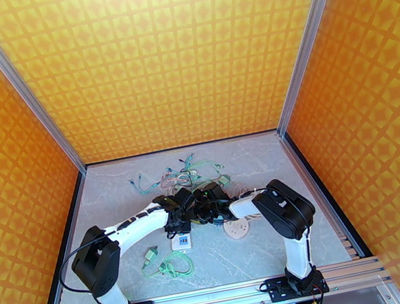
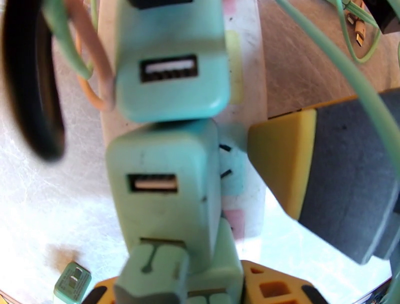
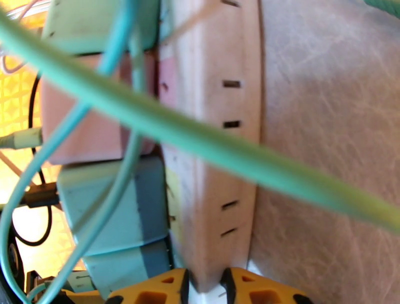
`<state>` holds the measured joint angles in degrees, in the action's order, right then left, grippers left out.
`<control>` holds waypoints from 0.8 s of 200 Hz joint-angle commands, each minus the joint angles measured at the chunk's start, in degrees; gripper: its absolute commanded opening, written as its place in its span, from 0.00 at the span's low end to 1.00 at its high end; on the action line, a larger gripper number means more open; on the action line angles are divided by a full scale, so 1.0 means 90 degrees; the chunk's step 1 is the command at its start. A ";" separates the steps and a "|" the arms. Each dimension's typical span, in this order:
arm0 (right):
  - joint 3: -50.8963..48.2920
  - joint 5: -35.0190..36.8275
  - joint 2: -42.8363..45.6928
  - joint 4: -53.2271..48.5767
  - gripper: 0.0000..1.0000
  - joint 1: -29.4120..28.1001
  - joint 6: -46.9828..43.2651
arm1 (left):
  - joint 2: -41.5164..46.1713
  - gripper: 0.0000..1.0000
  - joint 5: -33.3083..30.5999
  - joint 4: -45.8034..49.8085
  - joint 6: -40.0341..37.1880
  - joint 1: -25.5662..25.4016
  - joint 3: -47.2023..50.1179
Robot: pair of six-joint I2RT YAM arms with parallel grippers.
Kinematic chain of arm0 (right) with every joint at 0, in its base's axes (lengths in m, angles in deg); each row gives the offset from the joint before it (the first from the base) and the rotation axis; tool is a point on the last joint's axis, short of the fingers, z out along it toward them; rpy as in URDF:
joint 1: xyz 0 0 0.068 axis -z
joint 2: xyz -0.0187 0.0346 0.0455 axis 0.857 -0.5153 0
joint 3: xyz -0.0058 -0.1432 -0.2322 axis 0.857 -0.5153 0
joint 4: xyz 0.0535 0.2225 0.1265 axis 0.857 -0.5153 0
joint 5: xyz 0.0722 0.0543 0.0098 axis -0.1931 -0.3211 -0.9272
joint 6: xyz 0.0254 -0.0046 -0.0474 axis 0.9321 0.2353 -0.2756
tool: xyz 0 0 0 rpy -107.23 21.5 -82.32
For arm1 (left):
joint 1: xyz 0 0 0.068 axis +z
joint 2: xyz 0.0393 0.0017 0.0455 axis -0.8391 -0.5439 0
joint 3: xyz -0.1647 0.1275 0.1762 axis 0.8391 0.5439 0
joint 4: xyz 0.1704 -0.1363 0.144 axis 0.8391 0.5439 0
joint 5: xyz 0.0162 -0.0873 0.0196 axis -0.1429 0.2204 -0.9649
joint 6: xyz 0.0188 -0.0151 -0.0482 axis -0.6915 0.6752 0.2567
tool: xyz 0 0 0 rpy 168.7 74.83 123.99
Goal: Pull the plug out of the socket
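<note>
Jaws: right gripper (image 3: 205, 289) clamps the socket strip (image 3: 215, 150); left gripper (image 2: 185, 292), we think, pinches the teal plug (image 2: 150, 270), not yet pulled.

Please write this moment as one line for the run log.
phase: grasp | left gripper: shut on green plug | right gripper: shut on power strip | green plug: not yet pulled out

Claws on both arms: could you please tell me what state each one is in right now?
Left claw: closed on a mint plug.
Right claw: closed on the edge of the white power strip.
</note>
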<state>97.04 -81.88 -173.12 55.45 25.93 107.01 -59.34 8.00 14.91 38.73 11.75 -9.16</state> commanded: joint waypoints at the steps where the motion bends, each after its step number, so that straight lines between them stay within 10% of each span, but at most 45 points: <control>1: 0.0066 -0.0049 -0.0144 -0.0092 0.28 0.0001 -0.0173 | -0.0018 0.36 0.0293 -0.0209 0.0055 -0.0016 0.0110; 160: 0.0297 0.0442 -0.0328 -0.1620 0.21 -0.0095 -0.0922 | 0.0402 0.10 0.0892 -0.0782 0.0559 0.0102 0.0271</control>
<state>99.99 -82.12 -173.23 48.50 26.12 100.80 -57.94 9.97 13.43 41.15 12.82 -7.70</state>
